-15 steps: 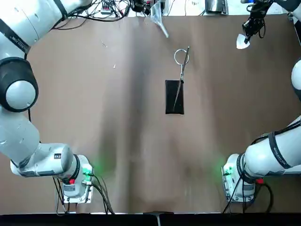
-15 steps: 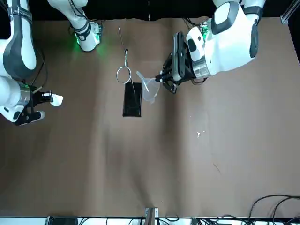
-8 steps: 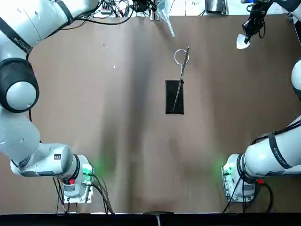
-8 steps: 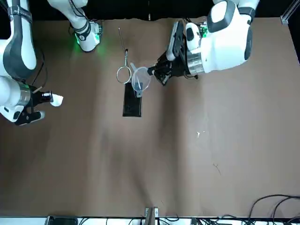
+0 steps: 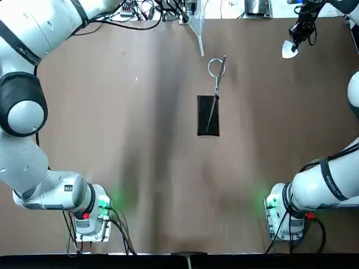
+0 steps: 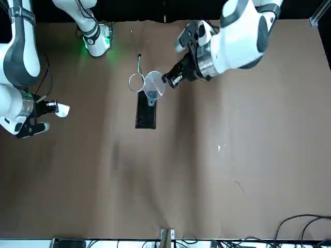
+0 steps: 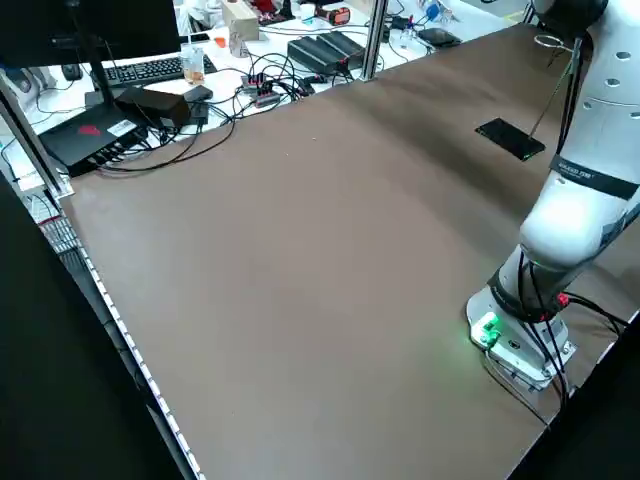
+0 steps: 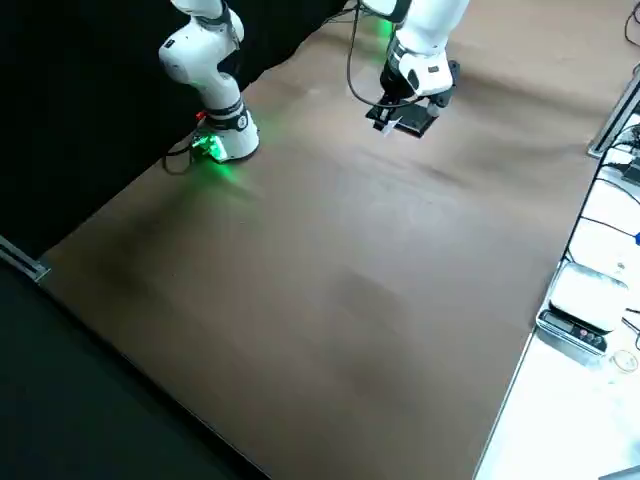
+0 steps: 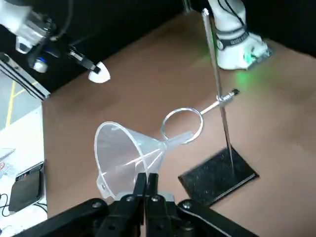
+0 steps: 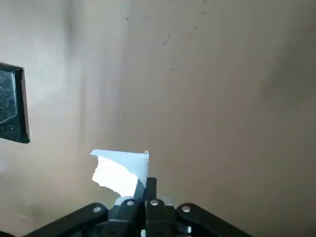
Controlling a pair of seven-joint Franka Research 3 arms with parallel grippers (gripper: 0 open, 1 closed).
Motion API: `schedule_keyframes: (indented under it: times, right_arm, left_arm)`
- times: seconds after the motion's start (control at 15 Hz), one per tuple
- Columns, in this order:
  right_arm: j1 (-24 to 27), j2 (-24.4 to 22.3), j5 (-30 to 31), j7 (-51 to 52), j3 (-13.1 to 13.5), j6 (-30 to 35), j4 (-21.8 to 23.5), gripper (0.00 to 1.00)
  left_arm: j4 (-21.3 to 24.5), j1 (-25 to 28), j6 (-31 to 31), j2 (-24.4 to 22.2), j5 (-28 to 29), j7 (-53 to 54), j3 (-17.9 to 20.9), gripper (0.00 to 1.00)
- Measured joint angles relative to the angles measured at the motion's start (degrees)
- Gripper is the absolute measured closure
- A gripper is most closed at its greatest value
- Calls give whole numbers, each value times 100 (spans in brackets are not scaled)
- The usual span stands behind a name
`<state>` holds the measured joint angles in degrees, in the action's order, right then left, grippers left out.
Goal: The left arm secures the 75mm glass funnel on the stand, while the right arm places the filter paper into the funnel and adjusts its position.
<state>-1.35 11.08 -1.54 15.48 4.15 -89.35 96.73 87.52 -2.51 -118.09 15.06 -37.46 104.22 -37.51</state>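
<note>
Funnel [image 9: 121, 160] sits just beyond your left gripper [image 9: 146, 182], its wide end at your fingertips, which are closed on the rim. Its stem aims toward the ring [image 9: 164, 123] of the stand [image 9: 219, 175]; top view shows the two still apart, so it's not seated. Your right gripper [image 10: 148, 187] is well off to the stand's right, pinched shut on the filter paper [image 10: 121, 170], which pokes out past the tips.

Against the earlier frames: your left gripper has turned, bringing the funnel nearer the ring and swinging its stem round, in top view, toward the robot's side. Your right gripper and paper haven't moved.
</note>
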Motion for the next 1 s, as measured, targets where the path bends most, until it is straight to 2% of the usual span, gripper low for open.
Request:
schedule_keyframes:
  times: [0.27,0.67,1.0]
  right_arm:
    - [0,0,0,0,0,0,3,99]
    - [0,1,0,0,0,0,5,99]
    - [0,1,0,0,0,0,6,99]
  left_arm:
    - [-16,-364,-207,-37,615,-8,-7,98]
    - [-170,-677,-510,-94,742,-18,-8,98]
    - [-191,-912,-561,-108,1225,-81,-3,97]
